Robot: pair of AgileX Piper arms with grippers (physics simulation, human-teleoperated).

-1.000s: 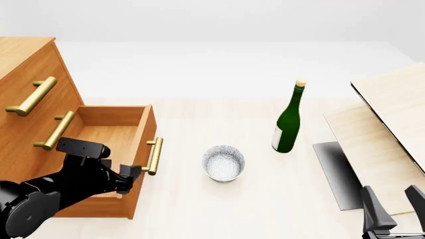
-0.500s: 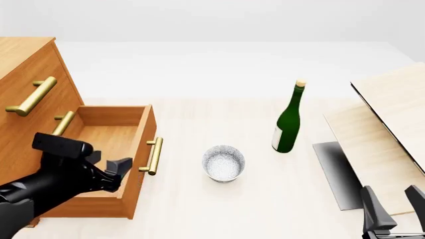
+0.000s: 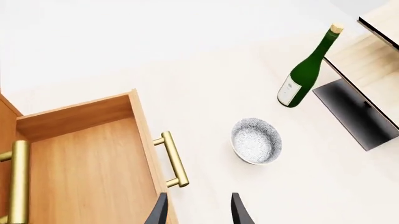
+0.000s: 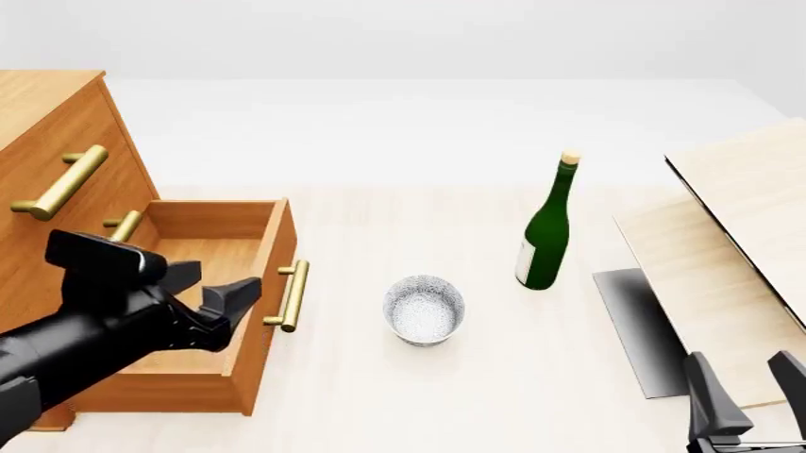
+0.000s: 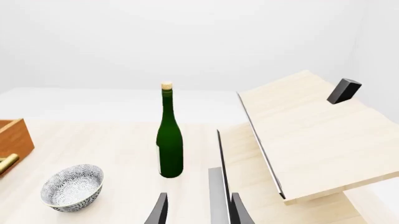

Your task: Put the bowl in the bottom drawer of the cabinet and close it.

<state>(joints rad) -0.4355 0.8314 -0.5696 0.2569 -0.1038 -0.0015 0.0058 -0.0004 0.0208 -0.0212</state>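
The white-grey speckled bowl (image 4: 425, 310) stands upright on the table, to the right of the cabinet (image 4: 75, 132). The bottom drawer (image 4: 214, 247) is pulled out, with its brass handle (image 4: 293, 294) facing the bowl. My left gripper (image 4: 214, 281) hovers open over the drawer's front part, holding nothing. The left wrist view shows the bowl (image 3: 256, 140), the drawer's inside (image 3: 87, 163) and the handle (image 3: 173, 160) beyond the open left gripper (image 3: 198, 212). My right gripper (image 4: 749, 387) stays open and empty at the near right; its wrist view shows the bowl (image 5: 72, 186) at the lower left.
A green bottle (image 4: 546, 231) with a cork stands upright behind and right of the bowl. Pale wooden boards (image 4: 730, 236) and a dark grey plate (image 4: 636, 326) fill the right side. Two shut upper drawers have brass handles (image 4: 57, 184).
The left arm has risen and drawn back from the drawer's front, its open gripper now higher over the drawer. The bowl, the bottle and the right arm have not moved.
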